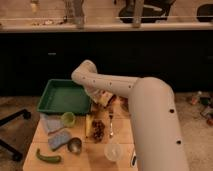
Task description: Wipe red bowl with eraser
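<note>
No red bowl and no eraser show in the camera view; both are hidden or out of view. My white arm (150,120) rises from the lower right, bends at an elbow (86,75) above the green tray (62,96), and reaches down to the table behind the tray's right edge. My gripper (101,97) is there, low over the table, mostly covered by the arm.
On the wooden table (35,150) lie a small green cup (68,118), a blue-grey sponge (59,139), a grey cloth (49,122), a metal cup (75,145), a green vegetable (48,158), a fork (110,125), dark fruit (98,130) and a clear cup (113,151).
</note>
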Action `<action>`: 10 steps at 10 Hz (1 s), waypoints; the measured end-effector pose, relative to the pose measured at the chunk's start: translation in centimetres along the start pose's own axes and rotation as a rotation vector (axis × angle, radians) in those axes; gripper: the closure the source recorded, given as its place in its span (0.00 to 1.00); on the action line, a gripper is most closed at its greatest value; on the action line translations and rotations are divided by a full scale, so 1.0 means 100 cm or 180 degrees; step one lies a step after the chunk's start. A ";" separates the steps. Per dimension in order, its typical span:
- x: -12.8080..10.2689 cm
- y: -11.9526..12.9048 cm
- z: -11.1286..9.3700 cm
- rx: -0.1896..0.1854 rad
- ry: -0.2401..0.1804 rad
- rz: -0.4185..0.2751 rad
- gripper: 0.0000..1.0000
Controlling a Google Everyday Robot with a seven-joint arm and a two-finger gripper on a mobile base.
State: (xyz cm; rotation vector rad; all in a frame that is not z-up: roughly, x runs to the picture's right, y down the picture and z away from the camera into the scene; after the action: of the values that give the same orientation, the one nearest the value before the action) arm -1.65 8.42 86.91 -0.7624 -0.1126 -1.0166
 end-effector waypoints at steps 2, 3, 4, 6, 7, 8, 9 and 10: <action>0.016 0.013 0.005 -0.0028 -0.0010 0.0117 1.00; 0.023 0.017 0.007 -0.0043 -0.0008 0.0143 1.00; 0.037 0.019 0.010 -0.0063 0.0003 0.0178 1.00; 0.057 0.013 0.013 -0.0094 0.0028 0.0183 1.00; 0.060 0.005 0.013 -0.0102 0.0037 0.0160 1.00; 0.057 -0.006 0.010 -0.0102 0.0052 0.0114 1.00; 0.052 -0.016 0.007 -0.0098 0.0061 0.0062 1.00; 0.047 -0.025 0.005 -0.0095 0.0070 0.0012 1.00</action>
State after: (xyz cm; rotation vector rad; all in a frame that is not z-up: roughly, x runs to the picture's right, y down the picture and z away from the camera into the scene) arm -0.97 4.60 90.49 -0.7780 -0.0773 -1.0247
